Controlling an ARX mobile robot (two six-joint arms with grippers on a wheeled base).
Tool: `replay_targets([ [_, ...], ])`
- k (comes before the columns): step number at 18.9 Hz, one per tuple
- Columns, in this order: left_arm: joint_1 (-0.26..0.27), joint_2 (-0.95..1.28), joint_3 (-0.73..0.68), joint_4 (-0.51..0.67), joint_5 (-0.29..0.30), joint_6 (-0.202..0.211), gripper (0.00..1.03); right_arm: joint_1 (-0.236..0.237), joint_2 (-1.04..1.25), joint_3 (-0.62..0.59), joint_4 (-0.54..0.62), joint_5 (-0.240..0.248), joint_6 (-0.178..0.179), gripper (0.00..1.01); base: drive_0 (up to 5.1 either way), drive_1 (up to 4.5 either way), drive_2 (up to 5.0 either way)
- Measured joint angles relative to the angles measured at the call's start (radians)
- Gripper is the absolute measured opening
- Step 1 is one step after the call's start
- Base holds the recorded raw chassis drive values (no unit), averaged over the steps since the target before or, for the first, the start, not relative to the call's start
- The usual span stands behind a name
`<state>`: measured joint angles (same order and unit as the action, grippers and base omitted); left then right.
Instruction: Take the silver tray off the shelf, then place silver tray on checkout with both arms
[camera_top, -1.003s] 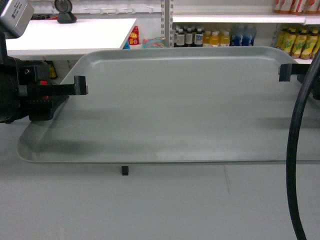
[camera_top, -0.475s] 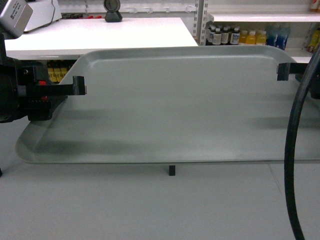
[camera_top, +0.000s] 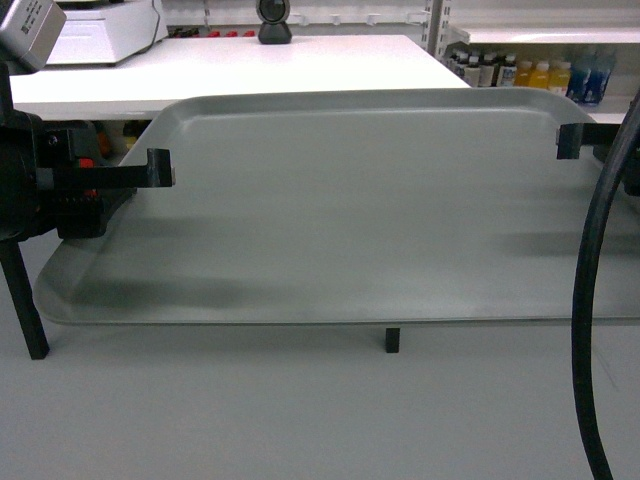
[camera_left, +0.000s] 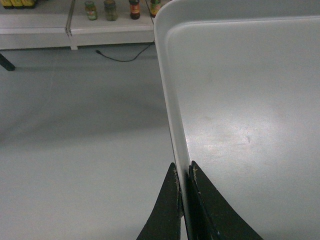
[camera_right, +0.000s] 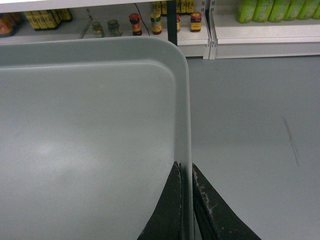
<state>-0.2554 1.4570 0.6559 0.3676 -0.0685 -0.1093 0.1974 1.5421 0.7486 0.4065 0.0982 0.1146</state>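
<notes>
The left hand (camera_left: 184, 172) pinches the left rim of the silver tray (camera_top: 370, 210), one finger on each side of the thin edge. The right hand (camera_right: 186, 170) pinches the right rim the same way. The tray hangs level between them in the air above the grey floor (camera_top: 300, 410), touching no surface. Beyond its far edge stands the white desk (camera_top: 240, 70) on black legs, with a dark scanner (camera_top: 274, 20) on top. Bottles (camera_top: 540, 72) line a store shelf at the far right.

Silver tray (camera_top: 360, 220) right end cropped (head view).
</notes>
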Motion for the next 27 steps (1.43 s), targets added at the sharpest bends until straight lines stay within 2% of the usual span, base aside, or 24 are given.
replay_targets([
  [8,0.001,0.000,0.000,-0.003,0.002,0.000,0.03,0.000,0.000,0.000,-0.004,0.000,0.000,0.03,-5.0,2.50,2.5],
  [11,0.011,0.000,0.000,-0.009,-0.005,0.004,0.03,0.013,0.000,0.000,0.000,0.002,0.000,0.03,0.0,0.00,0.0],
  [23,0.002,0.000,0.000,-0.004,-0.001,0.004,0.03,0.005,0.001,0.000,-0.005,0.002,-0.003,0.03,-0.1,-0.09,-0.1],
  [27,0.002,0.000,0.000,-0.006,-0.001,0.004,0.03,0.005,0.000,0.000,-0.008,0.002,-0.003,0.03,0.0,4.28,-4.3],
])
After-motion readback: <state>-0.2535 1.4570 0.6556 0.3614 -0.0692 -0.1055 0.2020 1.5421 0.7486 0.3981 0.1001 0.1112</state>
